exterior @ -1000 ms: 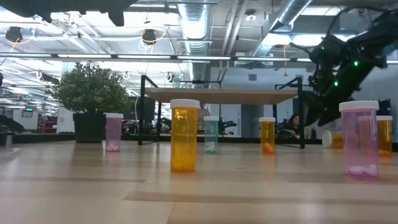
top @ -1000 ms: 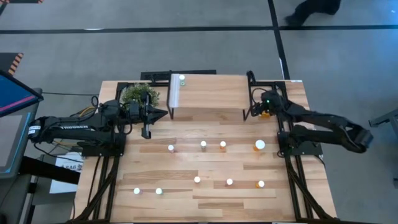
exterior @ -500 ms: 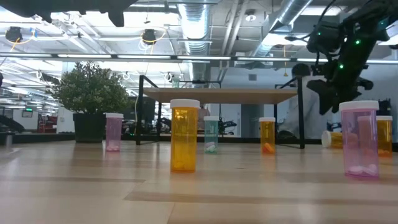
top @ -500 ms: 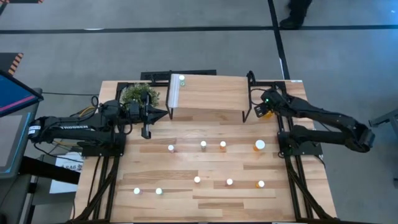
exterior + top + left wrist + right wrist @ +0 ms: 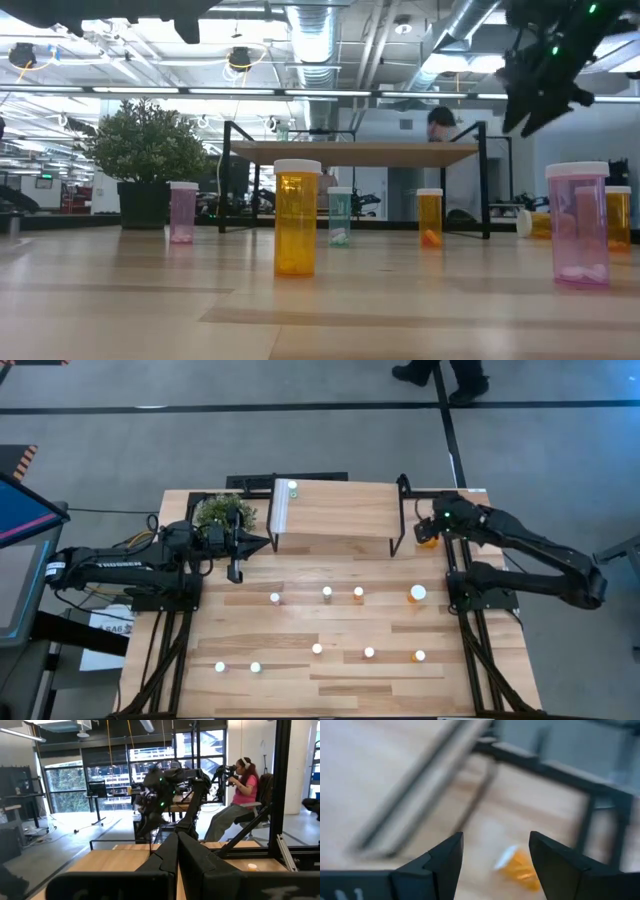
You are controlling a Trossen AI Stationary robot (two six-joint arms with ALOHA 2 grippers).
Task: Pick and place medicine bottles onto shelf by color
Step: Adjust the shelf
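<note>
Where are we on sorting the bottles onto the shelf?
Done: one green bottle stands on the shelf. In hand: nothing. The right gripper hangs open over an orange bottle lying on its side by the shelf's right legs. The left gripper waits shut at the shelf's left end. Left: that orange bottle and the nine standing bottles on the table, among them the large orange one.
</note>
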